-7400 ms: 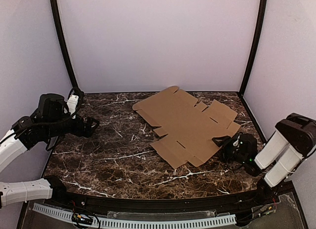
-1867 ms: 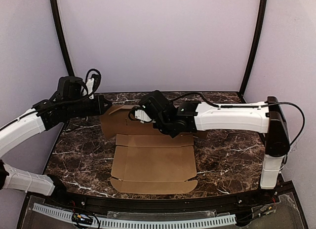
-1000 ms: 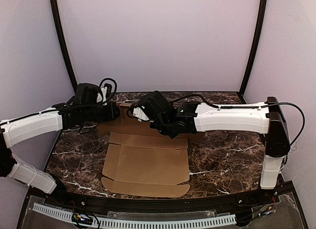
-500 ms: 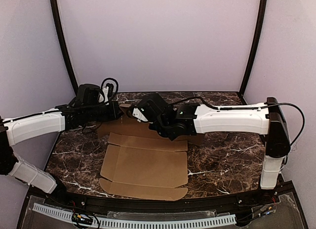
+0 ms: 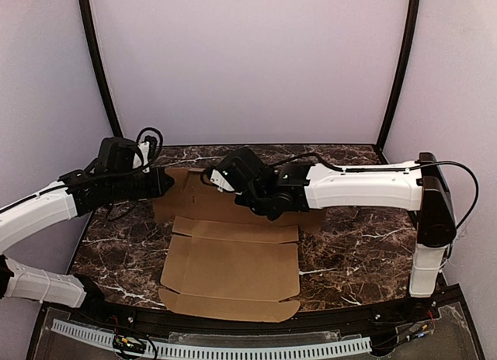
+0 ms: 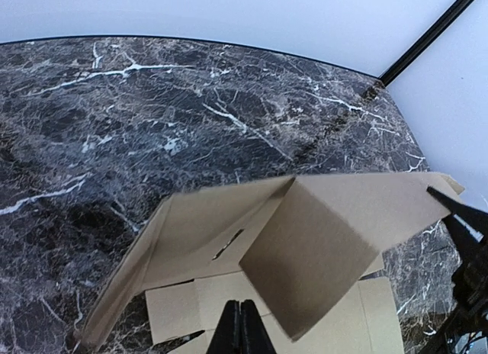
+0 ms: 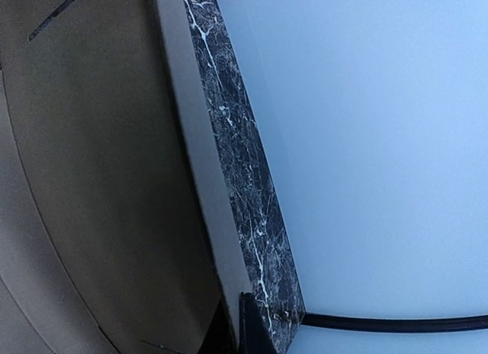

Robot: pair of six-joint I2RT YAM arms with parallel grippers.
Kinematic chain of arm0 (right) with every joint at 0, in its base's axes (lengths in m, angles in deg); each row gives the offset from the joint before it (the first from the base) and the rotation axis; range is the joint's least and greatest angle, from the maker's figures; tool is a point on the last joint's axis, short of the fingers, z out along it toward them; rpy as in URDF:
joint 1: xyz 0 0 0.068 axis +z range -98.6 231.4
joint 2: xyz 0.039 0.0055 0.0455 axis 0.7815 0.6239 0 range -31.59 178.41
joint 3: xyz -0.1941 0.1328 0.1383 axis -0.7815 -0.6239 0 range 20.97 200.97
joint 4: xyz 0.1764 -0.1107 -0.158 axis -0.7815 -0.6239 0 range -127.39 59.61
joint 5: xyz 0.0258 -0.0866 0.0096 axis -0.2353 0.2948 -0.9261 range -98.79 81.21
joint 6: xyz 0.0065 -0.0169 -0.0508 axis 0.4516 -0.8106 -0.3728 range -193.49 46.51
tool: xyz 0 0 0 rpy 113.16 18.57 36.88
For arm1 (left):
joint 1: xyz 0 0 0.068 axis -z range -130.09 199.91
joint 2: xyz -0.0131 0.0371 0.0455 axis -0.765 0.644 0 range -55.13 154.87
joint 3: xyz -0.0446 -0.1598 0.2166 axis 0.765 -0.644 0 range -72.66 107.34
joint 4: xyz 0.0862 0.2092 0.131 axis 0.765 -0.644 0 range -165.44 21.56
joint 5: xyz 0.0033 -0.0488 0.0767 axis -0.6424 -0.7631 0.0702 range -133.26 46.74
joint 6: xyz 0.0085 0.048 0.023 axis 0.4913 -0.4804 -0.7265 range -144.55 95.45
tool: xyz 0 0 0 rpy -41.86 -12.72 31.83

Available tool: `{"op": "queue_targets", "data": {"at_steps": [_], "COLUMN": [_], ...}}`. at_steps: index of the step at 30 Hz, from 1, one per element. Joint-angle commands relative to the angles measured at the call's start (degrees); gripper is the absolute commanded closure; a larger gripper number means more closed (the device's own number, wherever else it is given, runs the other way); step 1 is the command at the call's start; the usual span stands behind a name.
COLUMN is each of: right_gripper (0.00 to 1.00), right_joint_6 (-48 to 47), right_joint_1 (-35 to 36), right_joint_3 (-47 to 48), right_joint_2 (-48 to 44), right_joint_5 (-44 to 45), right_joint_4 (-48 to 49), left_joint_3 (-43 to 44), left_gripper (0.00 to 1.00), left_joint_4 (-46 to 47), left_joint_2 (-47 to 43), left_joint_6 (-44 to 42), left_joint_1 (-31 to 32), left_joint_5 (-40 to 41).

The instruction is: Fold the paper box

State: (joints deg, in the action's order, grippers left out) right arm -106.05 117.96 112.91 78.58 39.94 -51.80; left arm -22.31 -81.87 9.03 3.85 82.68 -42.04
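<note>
In the top view, I read the left arm reaching in from 9 o'clock, with the left gripper at the 10 o'clock corner of the paper box. Its fingers are pressed together in the left wrist view; I cannot tell whether cardboard is pinched between them. The paper box lies on the marble table, from centre to 6 o'clock. Its large front panel is flat, with a curved flap at the near edge. The rear section at 12 o'clock is raised off the surface, and one side flap stands up in the left wrist view. The right gripper sits over the raised rear section, at 12 o'clock of the flat panel, jaws closed. Its wrist view shows cardboard just beside the fingertips; I cannot tell whether they touch it. The right arm spans in from 3 o'clock.
</note>
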Motion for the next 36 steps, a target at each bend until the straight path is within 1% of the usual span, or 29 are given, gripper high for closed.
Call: {"op": "queue_targets", "data": {"at_steps": [1, 7, 13, 25, 36], "right_gripper": [1.0, 1.0, 1.0, 1.0, 1.0], "right_joint_6": [6.9, 12.4, 14.6, 16.8, 16.5], "right_joint_1": [-1.1, -2.4, -2.5, -2.5, -2.5], "right_joint_3": [1.7, 6.1, 6.1, 3.3, 3.4], "right_joint_2": [0.7, 0.9, -0.4, -1.9, -2.2], "right_joint_5": [-3.2, -7.1, -8.9, -10.5, -10.3], "right_joint_4": [-3.0, -9.1, -10.5, -10.7, -10.7], "left_joint_3": [-4.6, -8.9, -12.9, -17.3, -19.0], "left_gripper": [0.99, 0.99, 0.99, 0.99, 0.99], "left_joint_4": [-6.4, -6.6, -4.7, -2.5, -0.6], "left_joint_2": [-3.8, -7.4, -8.7, -8.7, -4.3], "left_joint_6": [0.8, 3.0, 4.2, 4.1, 4.0], "left_joint_1": [0.2, 0.2, 0.2, 0.2, 0.2], "left_joint_5": [2.3, 3.2, 5.3, 16.0, 12.3]}}
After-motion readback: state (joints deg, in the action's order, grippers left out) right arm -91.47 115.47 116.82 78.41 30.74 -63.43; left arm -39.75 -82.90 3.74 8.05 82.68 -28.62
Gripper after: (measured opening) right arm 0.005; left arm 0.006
